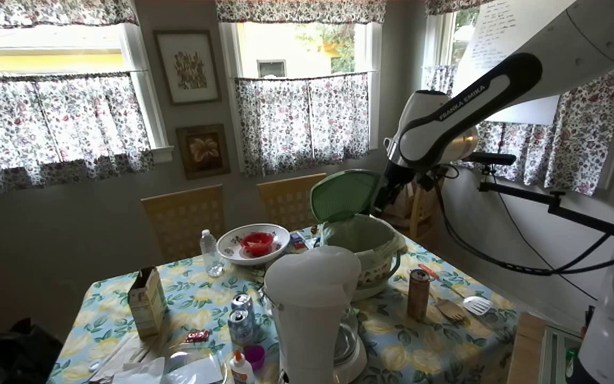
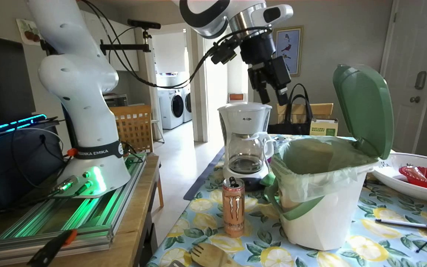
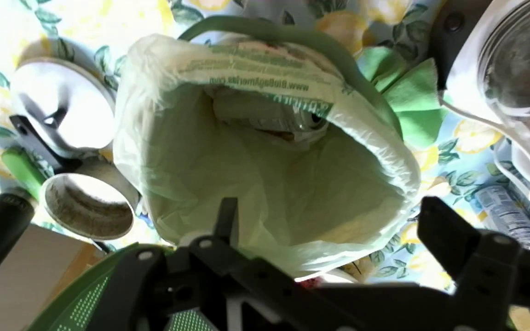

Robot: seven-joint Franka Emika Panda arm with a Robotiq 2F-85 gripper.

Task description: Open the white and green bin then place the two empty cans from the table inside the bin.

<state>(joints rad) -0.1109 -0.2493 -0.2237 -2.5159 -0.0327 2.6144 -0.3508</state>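
The white and green bin (image 1: 373, 280) stands on the table (image 1: 408, 362) with its green lid (image 2: 365, 107) swung up. A pale bag lines it. In the wrist view, a can with a silver end (image 3: 308, 120) lies inside the bin, partly under the bag's rim. A tan-orange can (image 2: 233, 211) stands upright beside the bin; it also shows in an exterior view (image 1: 418, 298). Two blue-silver cans (image 1: 240, 325) stand by the coffee maker and show in the wrist view (image 3: 504, 214). My gripper (image 2: 274, 97) is open and empty above the bin, its fingers apart in the wrist view (image 3: 329, 209).
A white coffee maker (image 2: 245, 122) stands close beside the bin. A large white bowl (image 1: 227, 250) holds a red bowl (image 1: 257, 244). A water bottle (image 1: 211, 253), a box (image 1: 147, 304), a wooden fork (image 1: 450, 309) and a slotted spatula (image 1: 477, 305) are on the table.
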